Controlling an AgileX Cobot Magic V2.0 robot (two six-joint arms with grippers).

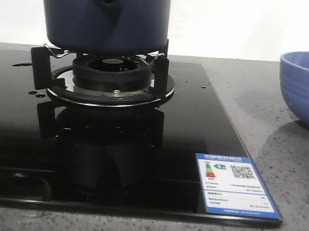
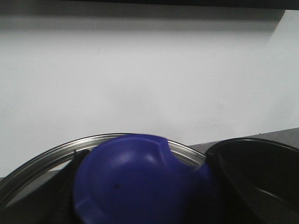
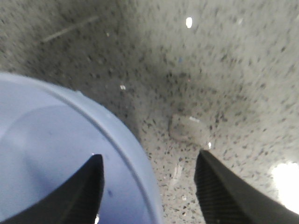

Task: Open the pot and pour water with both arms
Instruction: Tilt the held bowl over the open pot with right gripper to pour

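The dark navy pot [image 1: 106, 14] stands on the burner's pan support [image 1: 112, 74], its handle stub with the round hole facing me; its top is cut off by the frame. In the left wrist view my left gripper [image 2: 140, 196] is shut on the blue knob [image 2: 135, 182] of the steel-rimmed lid [image 2: 42, 158]. The pot's dark open inside [image 2: 261, 177] shows beside the lid. My right gripper [image 3: 149, 168] is open and straddles the rim of the periwinkle bowl [image 3: 51, 154], one finger [image 3: 84, 191] over its inside, the other over the counter. Neither gripper shows in the front view.
The black glass hob [image 1: 192, 119] carries a blue-and-white energy label [image 1: 234, 184] at its front right corner. The periwinkle bowl [image 1: 308, 91] stands on the speckled grey counter [image 1: 295, 176] right of the hob. A white wall is behind.
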